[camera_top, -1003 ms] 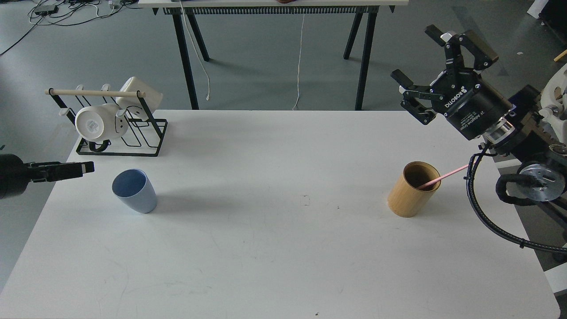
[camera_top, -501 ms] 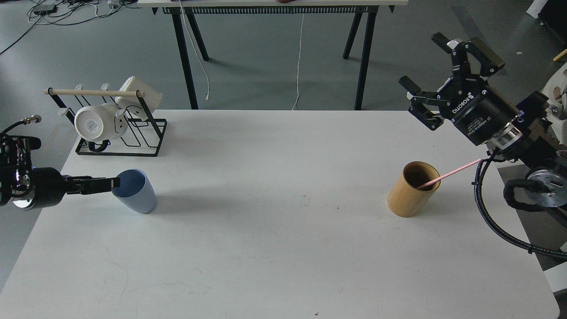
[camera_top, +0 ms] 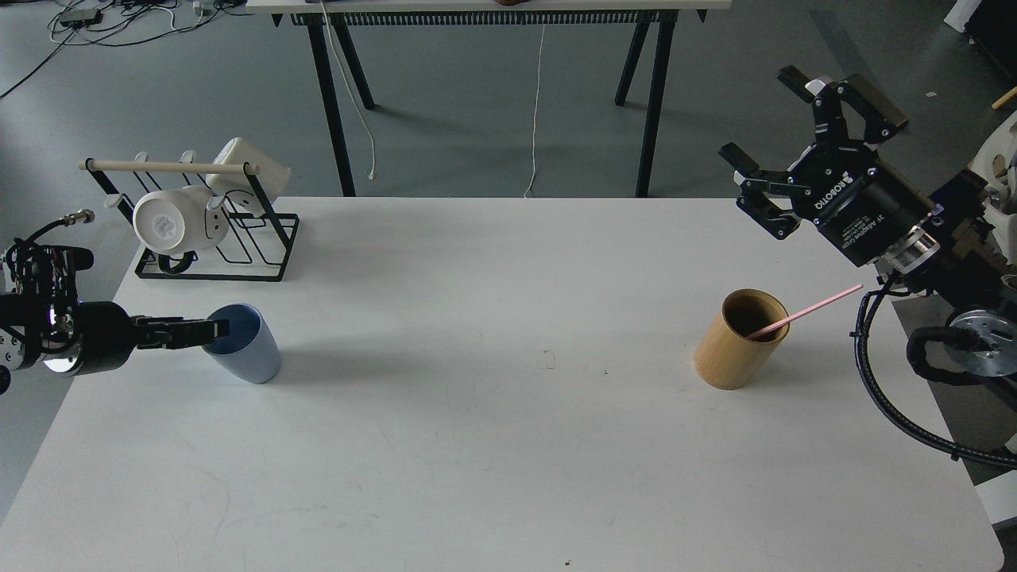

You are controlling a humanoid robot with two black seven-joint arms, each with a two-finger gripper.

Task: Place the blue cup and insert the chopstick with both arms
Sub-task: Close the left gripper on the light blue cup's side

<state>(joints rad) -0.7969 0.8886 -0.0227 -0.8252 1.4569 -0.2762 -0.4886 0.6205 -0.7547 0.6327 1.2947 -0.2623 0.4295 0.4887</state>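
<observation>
- Blue cup (camera_top: 242, 344): upright on the left part of the white surface (camera_top: 493, 445), in front of the mug rack (camera_top: 210, 230). Pale matte plastic, tapering to a narrower base. Judged light, fairly stiff, not fragile, easily tipped. Best hold judged to be across the wall near the rim, squeezed gently.
- Left hand (camera_top: 213, 329): comes in steeply downward from the left, its tip at the cup's near rim. Seen edge-on, so it cannot be told whether its fingers stand apart or together, nor whether one is inside the cup.
- Chopstick (camera_top: 804, 312): a thin pink stick leaning in the bamboo holder (camera_top: 740, 340) on the right part of the surface, its upper end jutting out to the right past the rim. Judged very light, stiff, smooth, and liable to swivel in a loose pinch. Best hold judged to be on the exposed upper length, well clear of the holder's rim.
- Right hand (camera_top: 786, 135): raised above and behind the holder, well apart from the chopstick, fingers spread wide, holding nothing.
- Judgement: both pickups are not yet made.
</observation>
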